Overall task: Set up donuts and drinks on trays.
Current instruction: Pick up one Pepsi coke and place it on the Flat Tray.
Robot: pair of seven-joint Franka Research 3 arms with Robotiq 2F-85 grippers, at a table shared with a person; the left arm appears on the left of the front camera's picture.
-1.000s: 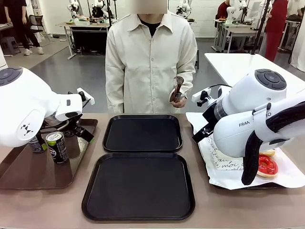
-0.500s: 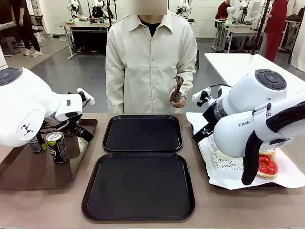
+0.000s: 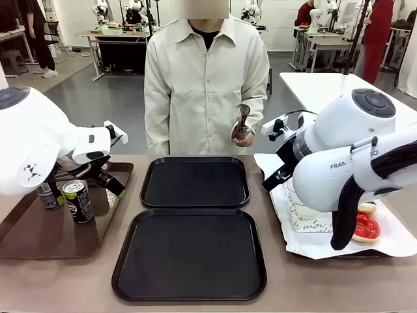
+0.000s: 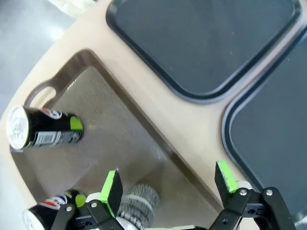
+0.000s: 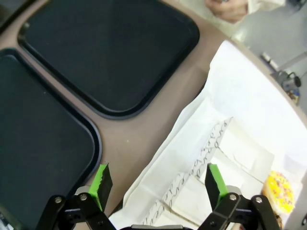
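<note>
Two black trays lie mid-table, the near tray [image 3: 189,254] and the far tray [image 3: 195,182], both bare. Three dark cans [image 3: 78,200] [image 3: 47,194] stand on the brown tray. My left gripper [image 4: 169,181] hangs open above that tray; one can [image 4: 43,132] is farther off, another can [image 4: 139,207] is close by its left finger. A red-iced donut [image 3: 365,227] and a golden one [image 3: 367,208] lie on white paper at the right. My right gripper [image 5: 158,181] is open over white paper sleeves [image 5: 230,158], near a yellow sprinkled donut [image 5: 278,191].
The long brown tray [image 3: 32,235] sits at the left, a white-paper-lined tray [image 3: 313,241] at the right. A person stands at the far side holding a small metal tool [image 3: 243,120] at chest height. Both bulky arm bodies hang over the side trays.
Both arms have shifted slightly, the left a little to the left and the right a little upward. Both grippers stay open; cans, donuts and trays have not moved.
</note>
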